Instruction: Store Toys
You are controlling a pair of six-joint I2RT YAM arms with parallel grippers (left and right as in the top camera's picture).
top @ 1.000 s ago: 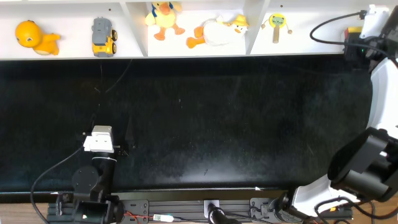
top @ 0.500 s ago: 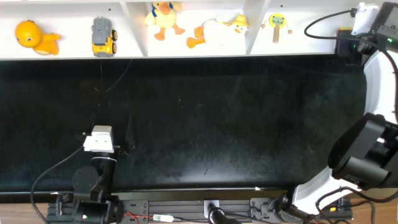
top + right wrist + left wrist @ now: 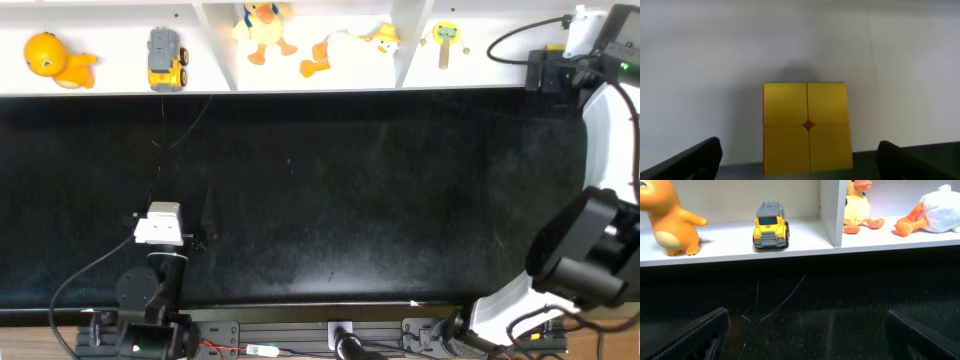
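Note:
A yellow two-by-two cube (image 3: 807, 127) rests on the white shelf (image 3: 715, 75), its red edge just showing. My right gripper (image 3: 800, 167) is open, with its fingers wide on either side of the cube and not touching it. In the top view the right arm's wrist (image 3: 552, 70) is at the shelf's far right end. My left gripper (image 3: 805, 340) is open and empty, low over the black mat (image 3: 840, 295), facing the shelf. On the shelf stand an orange figure (image 3: 58, 57), a yellow truck (image 3: 167, 58), a yellow duck (image 3: 263, 28), a white duck (image 3: 350, 50) and a rattle (image 3: 445, 40).
White dividers (image 3: 222, 45) split the shelf into compartments along the mat's far edge. The left arm's wrist (image 3: 160, 225) sits at the near left with its cable trailing. The wide black mat (image 3: 360, 190) between the arms is open room.
The right arm's wrist has shifted left along the shelf's right end, and a bit of yellow cube still shows beside it. The left arm has not moved.

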